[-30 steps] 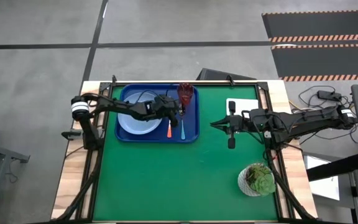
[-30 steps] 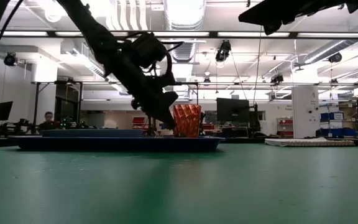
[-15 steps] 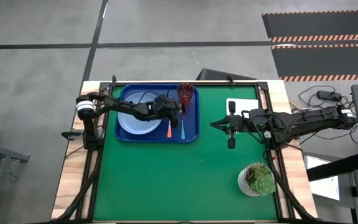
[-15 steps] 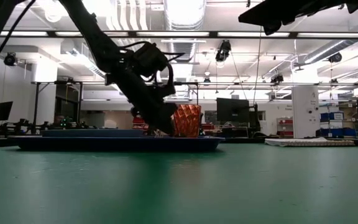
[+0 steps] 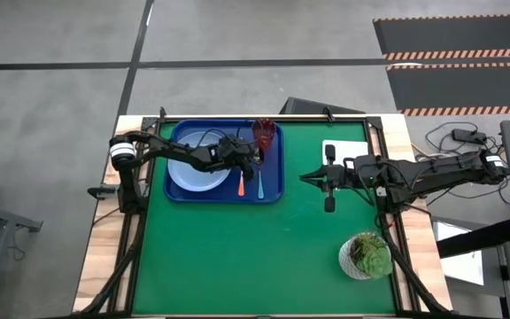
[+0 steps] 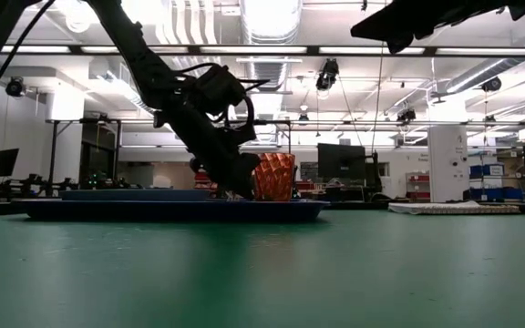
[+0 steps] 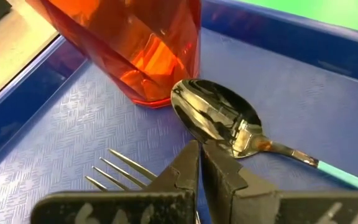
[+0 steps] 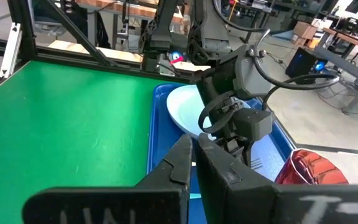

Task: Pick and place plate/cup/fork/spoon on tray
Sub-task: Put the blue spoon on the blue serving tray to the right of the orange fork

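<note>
Overhead and table-level views of the tableware task. No brand, label or legible writing appears in any view. The dark-blue tray (image 5: 271,190) lies at the table's far left and carries the plate (image 5: 193,168), the cup (image 5: 265,135), the fork (image 5: 241,183) and the spoon (image 5: 259,181). The cup stands upright at the tray's far right corner; fork and spoon lie side by side just near of it, right of the plate. In the left wrist view the spoon's bowl (image 7: 219,124) rests just beside the cup's base (image 7: 135,43), with the fork's tines (image 7: 120,171) alongside. The left gripper (image 5: 255,159) sits low over the tray beside the cup, fingers pressed together and holding nothing. Compared with one second earlier, the left arm has lowered slightly toward the tray. The right gripper (image 5: 306,177) hangs above the table's centre-right, unmoved, fingers likewise closed and empty. A potted succulent (image 5: 367,255) stands near the right corner.
</note>
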